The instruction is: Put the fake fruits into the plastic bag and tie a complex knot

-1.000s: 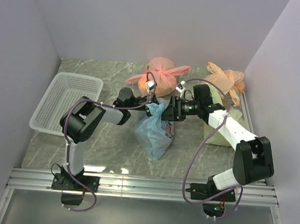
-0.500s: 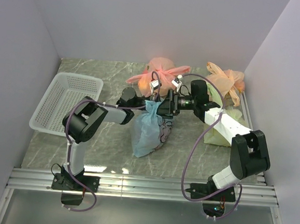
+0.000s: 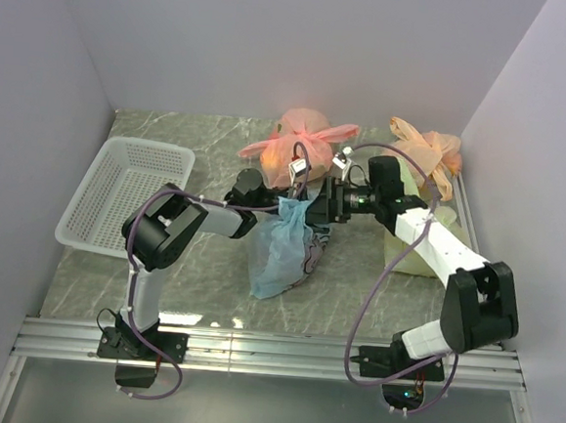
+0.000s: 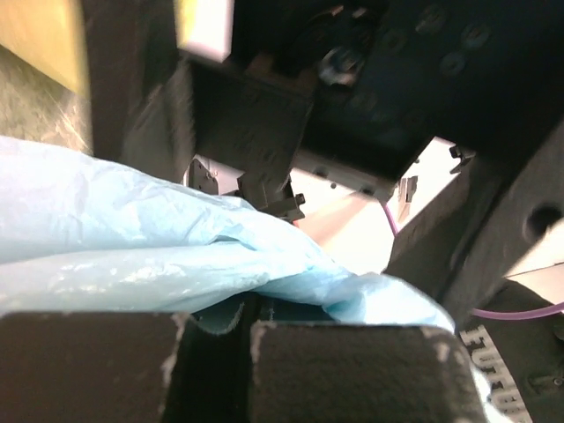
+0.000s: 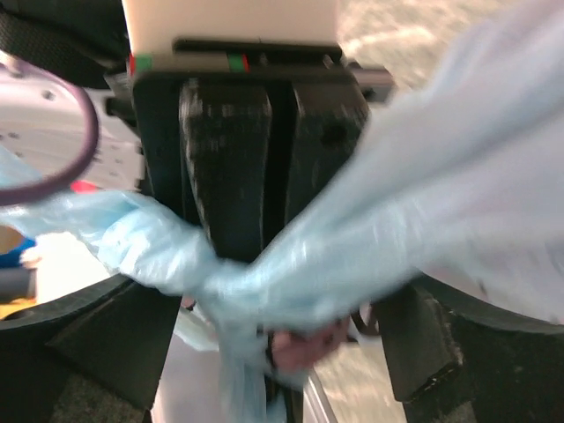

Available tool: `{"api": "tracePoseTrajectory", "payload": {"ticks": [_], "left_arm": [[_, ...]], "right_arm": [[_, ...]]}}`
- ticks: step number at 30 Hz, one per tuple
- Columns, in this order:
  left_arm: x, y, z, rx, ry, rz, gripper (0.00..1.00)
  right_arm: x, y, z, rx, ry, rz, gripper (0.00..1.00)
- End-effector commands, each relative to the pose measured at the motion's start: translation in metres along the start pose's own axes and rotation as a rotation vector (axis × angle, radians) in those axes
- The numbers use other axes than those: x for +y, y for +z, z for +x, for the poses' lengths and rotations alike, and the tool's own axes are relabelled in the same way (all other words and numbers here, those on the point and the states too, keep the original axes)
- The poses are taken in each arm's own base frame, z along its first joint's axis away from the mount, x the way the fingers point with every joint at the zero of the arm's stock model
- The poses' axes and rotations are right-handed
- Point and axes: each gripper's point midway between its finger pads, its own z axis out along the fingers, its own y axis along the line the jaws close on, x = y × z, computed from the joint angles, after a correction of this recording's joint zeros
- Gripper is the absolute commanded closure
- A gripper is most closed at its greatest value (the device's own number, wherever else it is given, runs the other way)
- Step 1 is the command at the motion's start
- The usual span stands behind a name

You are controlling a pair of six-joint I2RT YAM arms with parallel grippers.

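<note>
Left gripper (image 4: pixel 249 330): clamped on plastic bag (image 3: pixel 280 250). Right gripper (image 5: pixel 275 348): jaws apart around knot (image 5: pixel 227 278). Risk: loose knot slips; overpull tears film.

blue bag (image 3: pixel 280 252) 1 | pink-orange bags (image 3: pixel 304 141) 2 | green bag (image 3: pixel 413 254) 1 | basket (image 3: pixel 118 195) 1

The left gripper (image 3: pixel 288 194) and right gripper (image 3: pixel 318 203) meet almost nose to nose, with the plastic bag (image 3: pixel 280 250) hanging in the gap beneath them. A pink bag (image 3: pixel 303 140) crowds just behind them, and a yellow-green bag (image 3: pixel 419 250) lies outside the right one. The tabletop (image 3: pixel 208 294) nearer than both seems passable.
</note>
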Motion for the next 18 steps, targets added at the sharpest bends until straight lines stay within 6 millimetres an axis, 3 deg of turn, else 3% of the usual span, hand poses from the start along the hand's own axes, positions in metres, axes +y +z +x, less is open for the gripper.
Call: {"api": "tracePoseTrajectory", "payload": {"ticks": [1,5,8,12,18], "left_arm": [[-0.020,0.002,0.006,0.020,0.075,0.041,1.00],[-0.020,0.000,0.006,0.026,0.074,0.038,1.00],[-0.021,0.000,0.006,0.025,0.078,0.042,1.00],[-0.021,0.000,0.008,0.028,0.080,0.049,1.00],[-0.016,0.002,0.010,0.040,0.092,0.031,0.99]], "right_arm": [[0.003,-0.028,-0.003,-0.011,-0.088,0.103,0.10],[0.014,-0.046,0.010,0.018,-0.111,0.097,0.10],[0.014,-0.053,0.013,0.018,-0.090,0.078,0.17],[0.011,-0.044,0.003,-0.013,-0.041,0.031,0.36],[0.011,-0.024,-0.014,-0.019,0.007,-0.021,0.52]]}}
